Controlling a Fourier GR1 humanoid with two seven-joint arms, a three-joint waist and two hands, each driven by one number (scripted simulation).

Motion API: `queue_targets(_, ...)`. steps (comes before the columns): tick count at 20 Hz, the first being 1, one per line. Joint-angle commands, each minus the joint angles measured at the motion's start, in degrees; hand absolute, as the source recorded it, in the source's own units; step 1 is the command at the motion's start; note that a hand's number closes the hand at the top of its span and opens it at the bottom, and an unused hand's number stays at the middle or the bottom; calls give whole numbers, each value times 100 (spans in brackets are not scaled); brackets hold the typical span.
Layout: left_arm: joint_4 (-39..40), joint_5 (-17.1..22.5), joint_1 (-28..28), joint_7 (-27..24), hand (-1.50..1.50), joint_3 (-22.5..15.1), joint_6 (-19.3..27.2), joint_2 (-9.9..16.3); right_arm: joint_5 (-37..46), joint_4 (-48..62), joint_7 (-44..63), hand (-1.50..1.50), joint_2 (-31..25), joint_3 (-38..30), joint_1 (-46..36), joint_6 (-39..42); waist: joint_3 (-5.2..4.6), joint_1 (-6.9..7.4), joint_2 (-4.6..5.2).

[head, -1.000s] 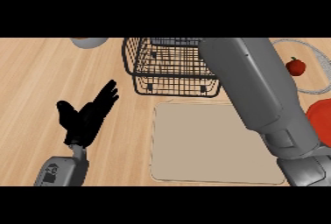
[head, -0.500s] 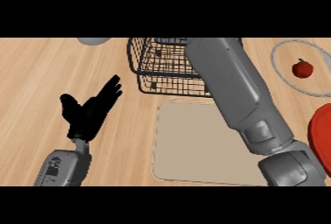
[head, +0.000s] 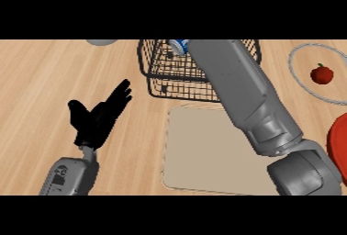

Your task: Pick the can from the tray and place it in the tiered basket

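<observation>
A blue and white can (head: 180,46) shows at the picture's top edge, inside the black wire tiered basket (head: 163,79). My right forearm (head: 237,92) reaches up across the basket right beside the can. Its hand is cut off beyond the top edge, so I cannot see whether it holds the can. The beige tray (head: 203,156) lies on the wooden counter below the basket with nothing on it. My left hand (head: 98,117) rests open at the left, fingers up, away from the tray and basket.
A round plate (head: 297,73) holding a red apple (head: 322,73) sits at the right. A red object (head: 339,142) shows at the right edge. A grey object (head: 102,42) peeks in at the top left.
My right forearm has swung left and further over the basket. The can has come into view at the basket's top. The left hand has barely moved.
</observation>
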Motion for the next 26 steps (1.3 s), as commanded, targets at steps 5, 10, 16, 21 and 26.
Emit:
queue_targets(5,-151,40,276,-98,0,76,-6,38,-77,472,-64,-150,13,-452,-406,-1523,-2,-165,-89)
queue_targets(10,-36,115,283,-5,0,333,60,133,-247,171,139,-150,-387,-646,81,-1295,5,-496,-180)
queue_targets(16,-205,46,715,-86,0,429,41,328,-432,-1349,232,-150,-741,-233,1431,104,13,-782,-295)
queue_targets(21,-329,96,859,1,0,428,157,197,-716,-2549,582,-150,-1390,-16,2174,1493,11,-956,-372)
queue_targets(26,-166,20,765,-168,0,521,273,179,-1191,-4042,982,-150,-1955,-33,3182,2464,7,-1161,-377)
